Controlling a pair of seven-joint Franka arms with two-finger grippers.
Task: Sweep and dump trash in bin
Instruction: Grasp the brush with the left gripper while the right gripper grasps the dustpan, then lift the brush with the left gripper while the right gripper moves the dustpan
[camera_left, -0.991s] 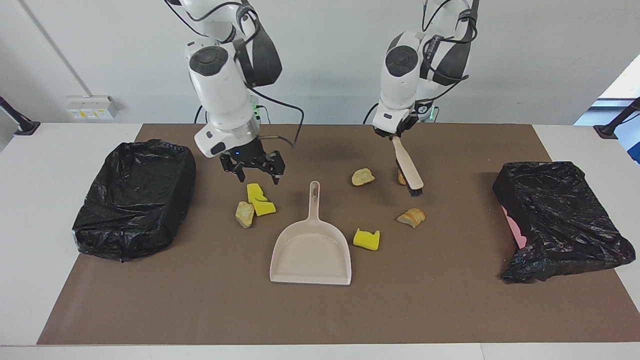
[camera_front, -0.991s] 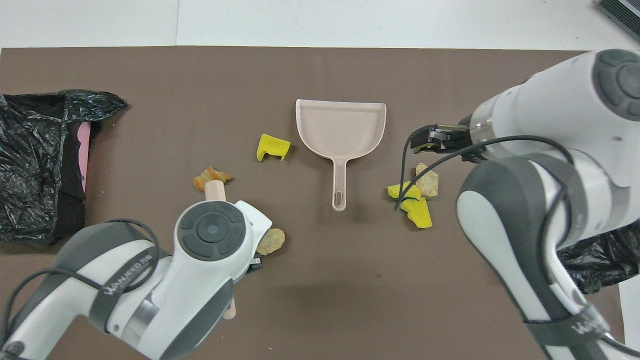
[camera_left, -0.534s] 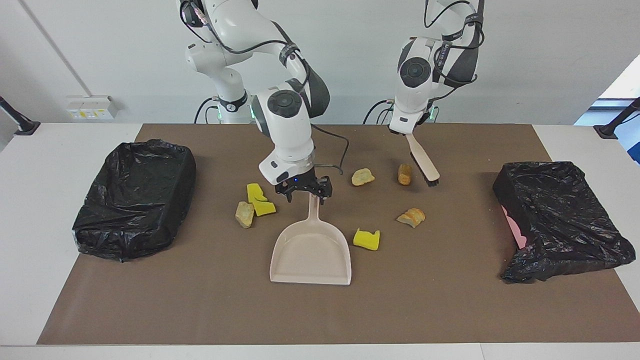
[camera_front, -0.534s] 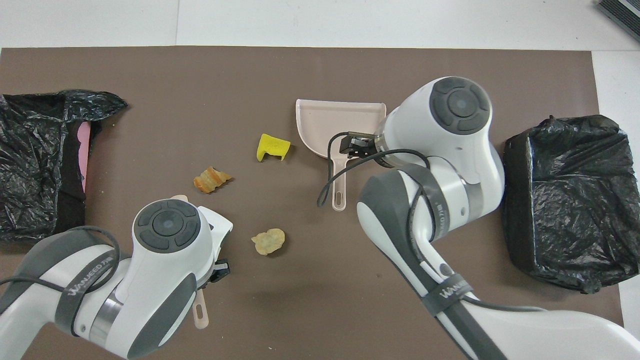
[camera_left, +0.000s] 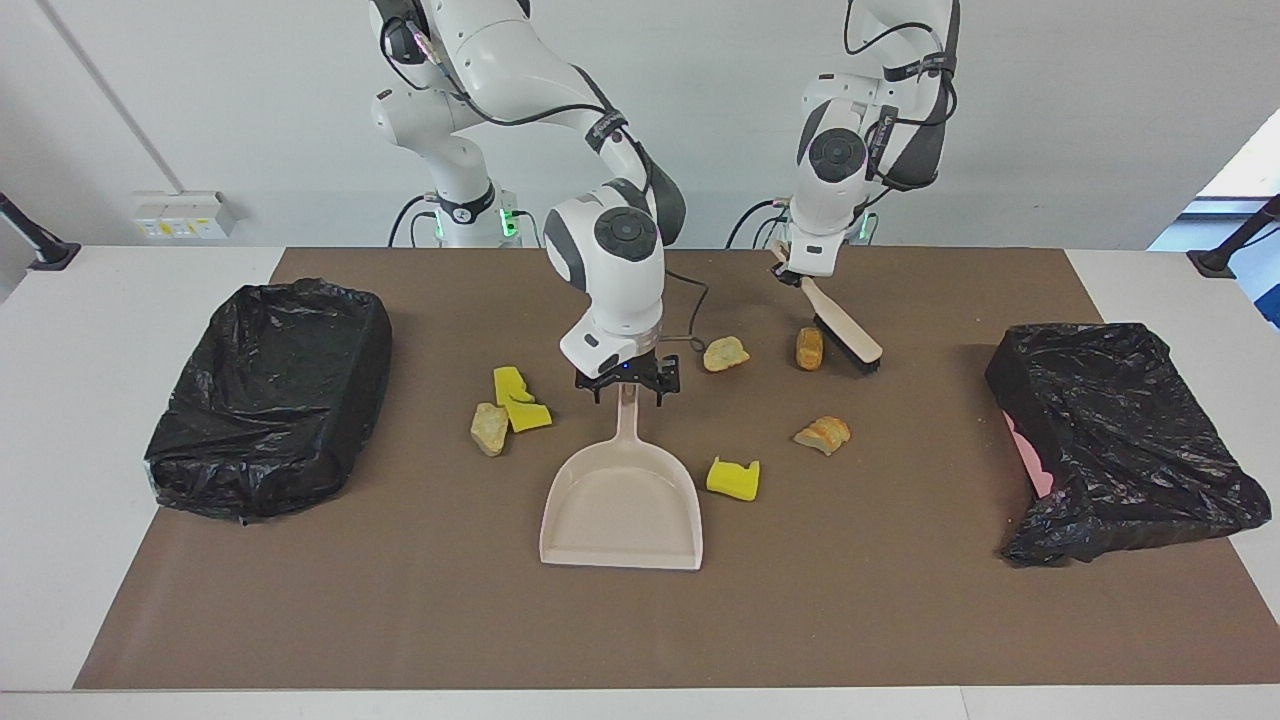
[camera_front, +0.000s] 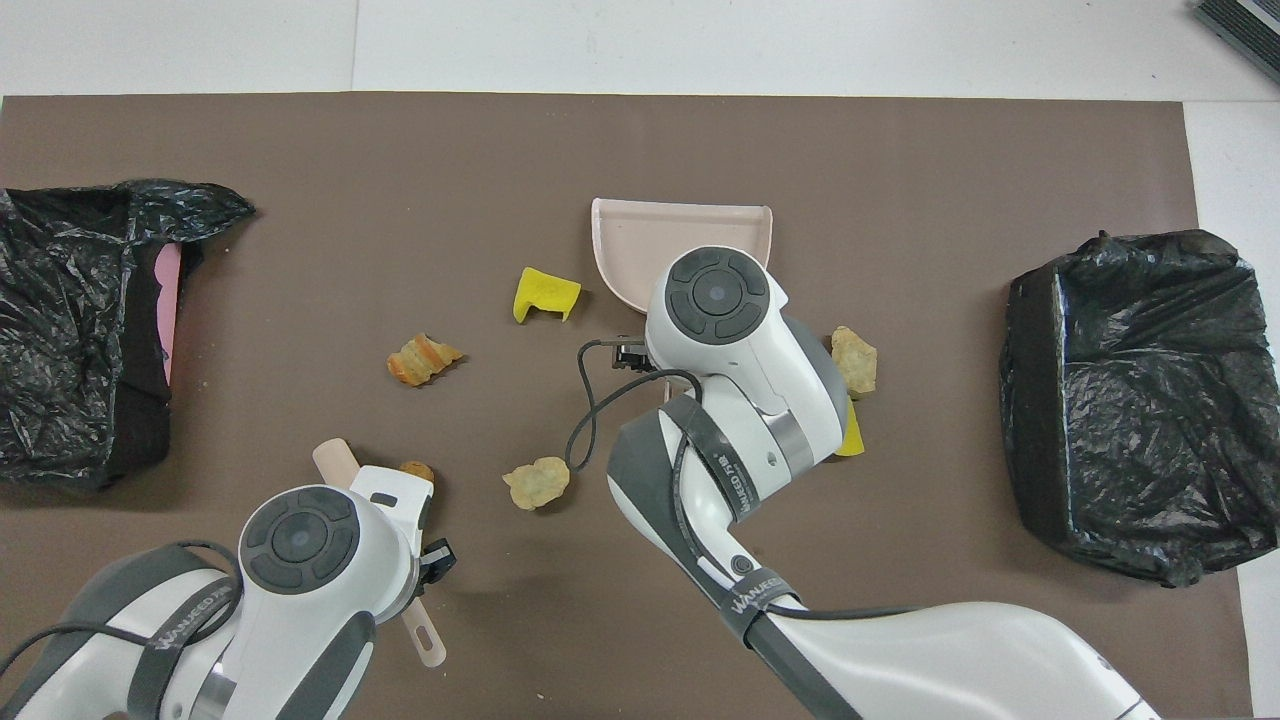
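The beige dustpan (camera_left: 622, 500) (camera_front: 640, 235) lies flat mid-mat, handle pointing at the robots. My right gripper (camera_left: 627, 388) is open, above the handle's end. My left gripper (camera_left: 797, 274) is shut on the beige brush (camera_left: 840, 330) (camera_front: 336, 461), whose black bristles hang near a tan lump (camera_left: 808, 347). Other trash is scattered around the pan: yellow sponge chunks (camera_left: 520, 400) (camera_left: 733, 478) (camera_front: 545, 293) and tan lumps (camera_left: 489, 428) (camera_left: 725, 353) (camera_left: 823, 433) (camera_front: 537, 482). In the overhead view the right arm covers the handle.
A bin lined with a black bag (camera_left: 270, 395) (camera_front: 1130, 400) stands at the right arm's end of the brown mat. Another (camera_left: 1120, 440) (camera_front: 80, 320), showing pink at its side, stands at the left arm's end.
My right gripper swung from above the yellow chunks over to the dustpan handle and came down towards it. The left arm shifted the brush off the tan lump toward its own end of the table.
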